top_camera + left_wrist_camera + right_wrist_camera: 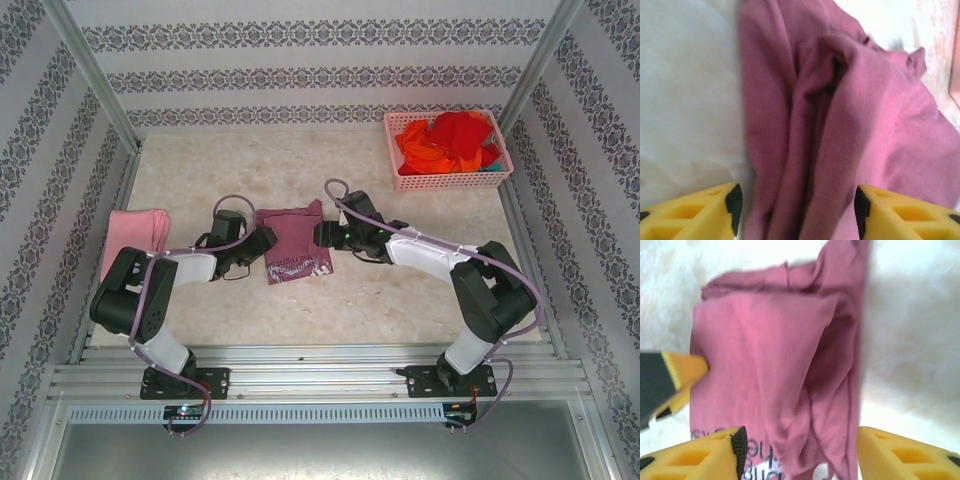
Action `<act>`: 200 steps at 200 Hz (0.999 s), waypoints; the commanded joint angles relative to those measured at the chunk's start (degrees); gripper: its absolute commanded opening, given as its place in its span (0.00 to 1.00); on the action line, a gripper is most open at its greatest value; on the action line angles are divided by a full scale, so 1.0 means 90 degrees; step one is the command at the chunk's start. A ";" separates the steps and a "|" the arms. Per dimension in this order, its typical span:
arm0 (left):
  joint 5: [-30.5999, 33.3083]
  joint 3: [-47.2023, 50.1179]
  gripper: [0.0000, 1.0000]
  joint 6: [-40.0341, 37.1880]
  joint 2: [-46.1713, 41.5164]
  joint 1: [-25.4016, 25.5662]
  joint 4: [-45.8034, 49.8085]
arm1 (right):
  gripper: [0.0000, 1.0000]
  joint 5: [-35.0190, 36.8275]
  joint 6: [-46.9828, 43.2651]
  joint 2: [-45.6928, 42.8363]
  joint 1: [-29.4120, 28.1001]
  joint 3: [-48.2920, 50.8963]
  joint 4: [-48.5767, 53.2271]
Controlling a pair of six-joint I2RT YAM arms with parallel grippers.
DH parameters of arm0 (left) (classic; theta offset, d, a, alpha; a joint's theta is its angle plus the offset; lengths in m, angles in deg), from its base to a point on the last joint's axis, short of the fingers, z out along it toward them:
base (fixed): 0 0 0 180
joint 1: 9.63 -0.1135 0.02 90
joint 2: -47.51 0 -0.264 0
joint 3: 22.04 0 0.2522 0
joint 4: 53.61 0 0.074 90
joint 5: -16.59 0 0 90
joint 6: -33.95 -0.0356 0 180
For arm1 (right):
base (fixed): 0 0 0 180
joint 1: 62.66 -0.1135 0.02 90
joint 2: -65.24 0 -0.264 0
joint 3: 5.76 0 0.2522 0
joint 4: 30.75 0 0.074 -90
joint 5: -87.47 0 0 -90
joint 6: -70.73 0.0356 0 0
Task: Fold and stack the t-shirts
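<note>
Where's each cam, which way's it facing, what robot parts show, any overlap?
Top external: above and behind the bases, looking down at the table; left arm, right arm, left hand, right hand.
Left wrist: on the left arm, looking past the left hand at the maroon shirt.
Right wrist: on the right arm, past the right hand at the same shirt.
Shared: all three see the maroon shirt.

The mauve t-shirt (293, 243) is soft matt cloth, creased (dark print near its hem) — the far-right basket (445, 181) is pink plastic lattice, the near rails (320, 375) dull brushed metal, the table (400, 295) matt, mottled.
</note>
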State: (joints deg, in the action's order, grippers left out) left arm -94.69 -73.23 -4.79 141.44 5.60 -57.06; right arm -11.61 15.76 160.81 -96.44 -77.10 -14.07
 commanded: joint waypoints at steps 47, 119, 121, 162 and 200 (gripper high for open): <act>0.0399 -0.0850 0.63 -0.1046 -0.0026 0.0164 0.1246 | 0.54 -0.0459 -0.0396 0.1705 0.0474 -0.1749 0.0291; 0.0169 -0.1854 0.37 -0.1167 0.0942 0.0157 0.1470 | 0.12 -0.1007 -0.0087 0.2384 0.0462 -0.2334 0.0450; 0.0170 -0.1873 0.37 -0.1178 0.0946 0.0162 0.1484 | 0.10 -0.1011 -0.0099 0.2380 0.0462 -0.2333 0.0453; 0.0343 -0.2090 0.07 -0.1419 0.0919 0.0159 0.1777 | 0.00 -0.1090 -0.0423 0.2151 0.0437 -0.2315 0.0579; 0.0498 -0.1678 0.03 -0.1353 0.0328 0.0164 0.1693 | 0.00 -0.0773 -0.1018 0.1612 0.0208 -0.2235 0.0704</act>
State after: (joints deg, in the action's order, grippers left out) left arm -92.35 -90.48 -16.02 149.26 6.51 -43.22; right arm -19.99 11.58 180.94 -92.68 -96.81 -9.22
